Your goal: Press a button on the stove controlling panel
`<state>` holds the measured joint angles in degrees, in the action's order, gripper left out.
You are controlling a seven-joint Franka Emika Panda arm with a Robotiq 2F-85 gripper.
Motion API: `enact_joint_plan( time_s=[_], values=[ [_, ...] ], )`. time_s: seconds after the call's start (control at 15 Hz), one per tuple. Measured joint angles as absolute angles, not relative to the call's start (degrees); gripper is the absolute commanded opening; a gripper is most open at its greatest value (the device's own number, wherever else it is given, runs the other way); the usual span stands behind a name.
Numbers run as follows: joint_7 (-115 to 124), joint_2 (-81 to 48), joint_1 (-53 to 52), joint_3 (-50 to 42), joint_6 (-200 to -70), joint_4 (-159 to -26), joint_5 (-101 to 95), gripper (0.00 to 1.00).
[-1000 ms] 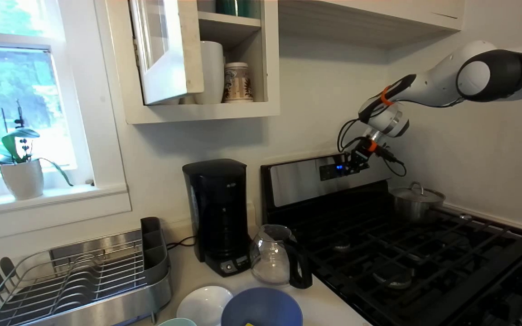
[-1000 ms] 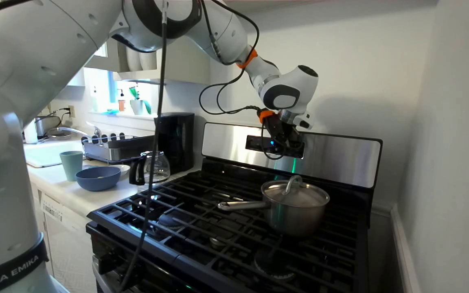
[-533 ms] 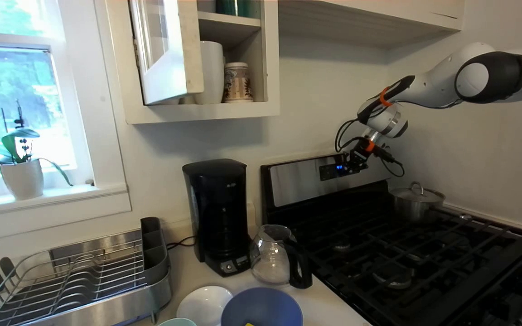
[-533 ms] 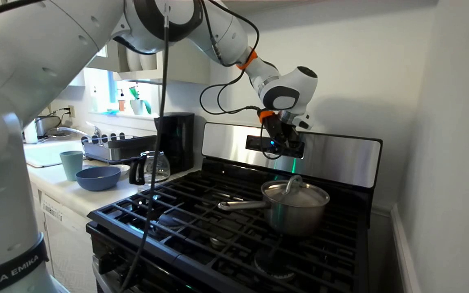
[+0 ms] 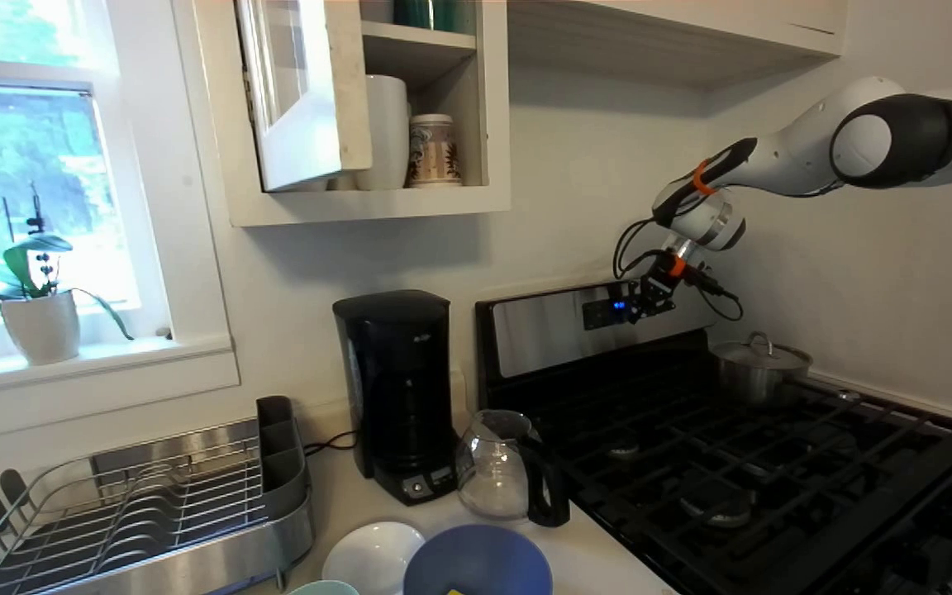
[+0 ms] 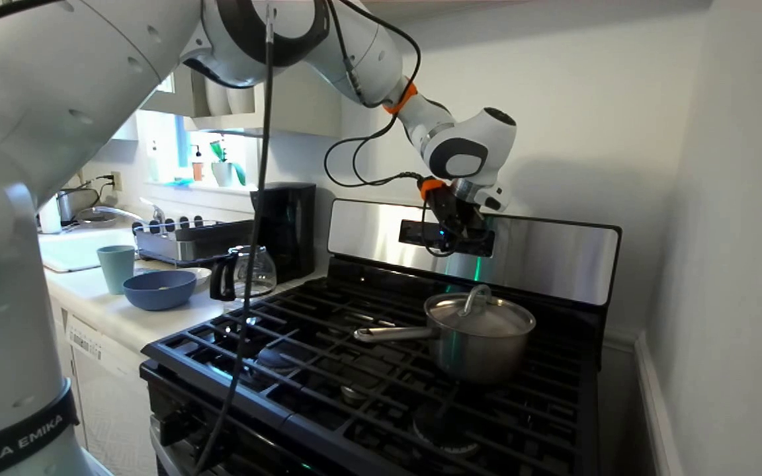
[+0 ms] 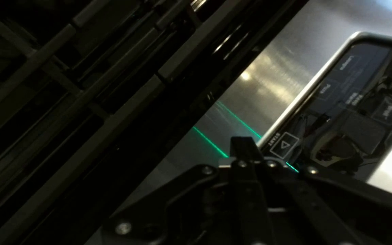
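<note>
The stove (image 5: pixel 716 463) has black grates and stands at the right in an exterior view; it also shows in an exterior view (image 6: pixel 315 360). Its steel controlling panel (image 5: pixel 538 330) rises at the back, also seen in an exterior view (image 6: pixel 546 254), with a dark patch and blue display. My gripper (image 5: pixel 641 314) is right in front of this patch, covering part of it. In the wrist view my gripper (image 7: pixel 245 144) is shut and empty, its tip beside the START button (image 7: pixel 284 145) near the patch's edge. Whether the tip touches the panel (image 7: pixel 271 75) I cannot tell.
A lidded steel pot (image 6: pixel 480 350) stands on the grates below my gripper. A black coffee maker (image 5: pixel 397 388) and glass carafe (image 5: pixel 497 471) stand beside the stove. A blue bowl (image 5: pixel 476 558) sits on the counter. An upper cabinet (image 5: pixel 674 37) hangs above.
My gripper has shifted only slightly in front of the panel's dark patch. Its hanging cable has swung a little. The pot, carafe and bowl have not moved.
</note>
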<state>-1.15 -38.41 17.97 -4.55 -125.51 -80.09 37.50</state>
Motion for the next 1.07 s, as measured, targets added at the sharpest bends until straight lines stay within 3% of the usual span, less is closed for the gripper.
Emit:
enact_joint_plan(
  time_s=[0.4, 0.47, 0.53, 1.07],
  values=[
    [-3.3, -32.9, 19.5, -5.7, -114.3, -81.5, 30.0, 0.00],
    [-4.1, -31.1, 19.5, -5.9, -113.5, -82.4, 28.6, 0.26],
    [-4.9, -29.1, 19.4, -6.1, -112.8, -83.6, 27.1, 0.27],
    [-7.6, -7.2, 14.6, -7.8, -121.5, -100.7, 9.5, 0.82]
  ],
)
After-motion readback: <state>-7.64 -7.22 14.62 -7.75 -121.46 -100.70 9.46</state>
